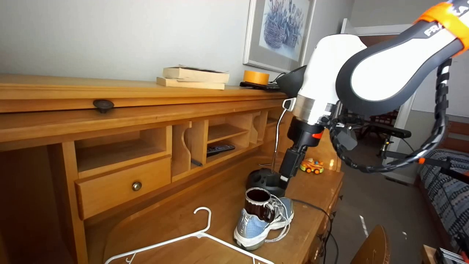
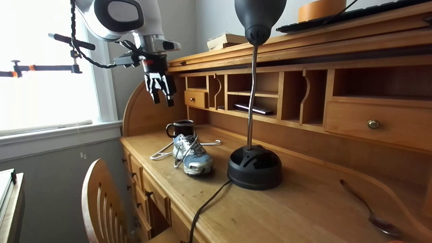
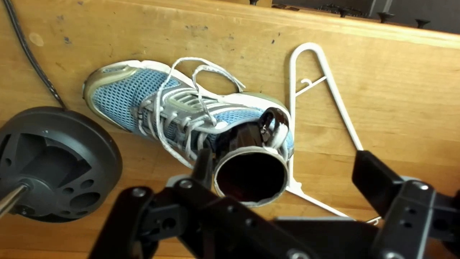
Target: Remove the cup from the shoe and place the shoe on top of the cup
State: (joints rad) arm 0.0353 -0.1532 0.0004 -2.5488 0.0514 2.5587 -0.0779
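Mug (image 1: pixel 258 206) in shoe (image 3: pixel 179 99), lamp (image 3: pixel 59 163) close by

The heel opening is occupied by the mug; the heel is bordered by a hanger (image 1: pixel 199 233), the toe by the lamp, whose cord (image 3: pixel 35 63) is strung over the edge of the tabletop (image 2: pixel 303 209). Above the mug, the pincer (image 2: pixel 163 100) is held with fingers (image 3: pixel 373 180) parted wide. Farther off, a spoon (image 2: pixel 381 222) and toy car (image 1: pixel 312 167) are seen.

On the wooden tabletop (image 2: pixel 310 209) I see a shoe (image 3: pixel 183 102), white hanger (image 1: pixel 199 234), black lamp base (image 2: pixel 254 173), spoon (image 2: pixel 383 223) and toy car (image 1: pixel 312 166).
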